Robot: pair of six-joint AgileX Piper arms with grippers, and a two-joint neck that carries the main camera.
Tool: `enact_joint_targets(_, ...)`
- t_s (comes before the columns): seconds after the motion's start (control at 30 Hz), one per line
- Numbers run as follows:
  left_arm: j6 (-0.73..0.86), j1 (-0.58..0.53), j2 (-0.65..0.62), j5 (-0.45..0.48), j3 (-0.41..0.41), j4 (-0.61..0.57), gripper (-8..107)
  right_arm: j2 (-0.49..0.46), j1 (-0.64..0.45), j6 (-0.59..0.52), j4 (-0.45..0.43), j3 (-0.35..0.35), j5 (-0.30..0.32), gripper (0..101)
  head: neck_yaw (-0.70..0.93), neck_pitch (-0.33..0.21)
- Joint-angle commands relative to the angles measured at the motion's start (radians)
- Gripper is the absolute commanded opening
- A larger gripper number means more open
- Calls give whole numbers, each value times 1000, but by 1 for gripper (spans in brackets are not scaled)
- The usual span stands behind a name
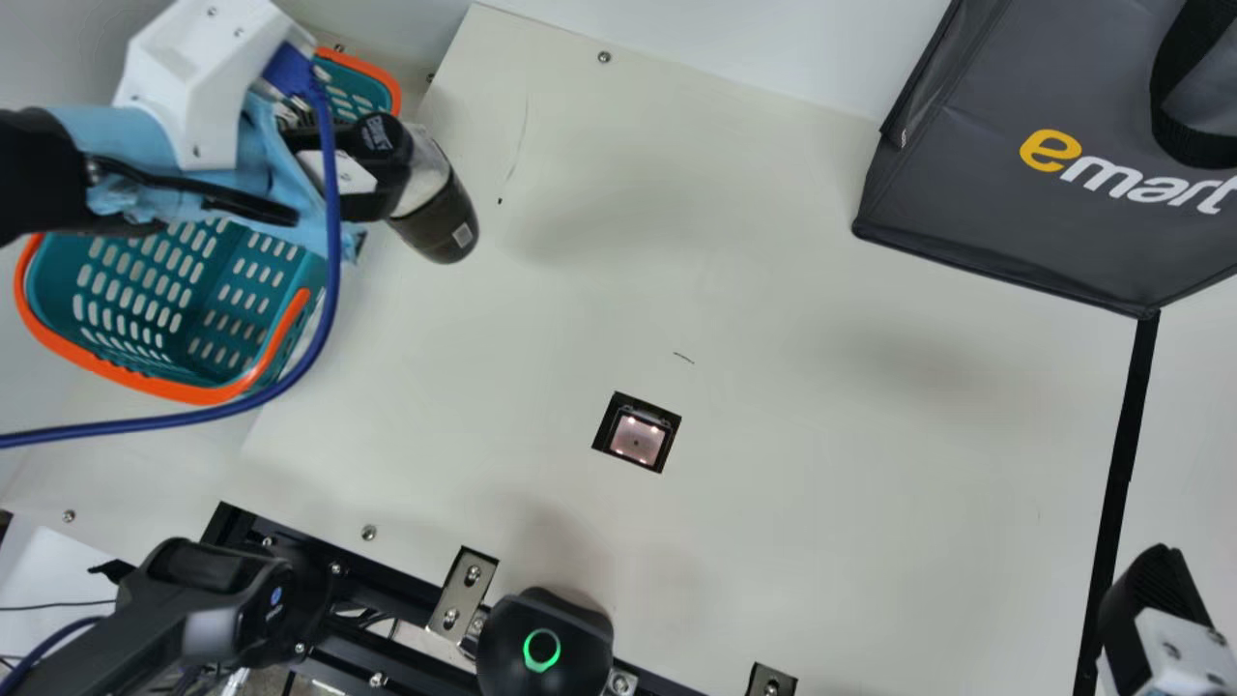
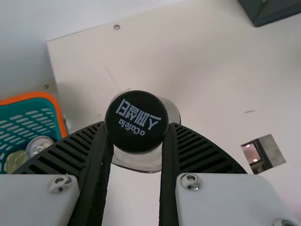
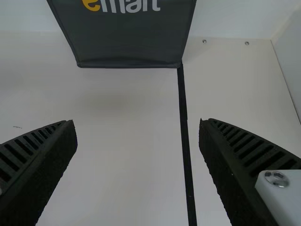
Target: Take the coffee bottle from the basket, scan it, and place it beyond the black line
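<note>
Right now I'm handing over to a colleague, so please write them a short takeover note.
Left gripper: closed on the coffee bottle at its cap end, held beside the basket.
Right gripper: open and empty, near the black line.
Done: bottle out of the basket.
Left: probably the scan, as the bottle is well away from the scanner window; then placing it across the line, on the side away from the scanner.

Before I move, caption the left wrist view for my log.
Left gripper closed on the black-capped coffee bottle, held outside the orange-rimmed basket, scanner set into the tabletop.
</note>
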Motion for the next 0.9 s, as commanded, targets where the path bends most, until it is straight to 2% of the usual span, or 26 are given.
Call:
enact_joint_targets(0.0, -8, -52, -1, -7, 4, 6, 10, 0, 0, 0, 0, 0, 0, 91, 2, -26)
enact_joint_targets(0.47, -46, -263, 2, -32, 35, 21, 10, 0, 0, 0, 0, 0, 0, 91, 2, -26)
enact_joint_targets(0.87, -2, -374, 35, -46, 37, -25, 10, 0, 0, 0, 0, 0, 1, 91, 2, -26)
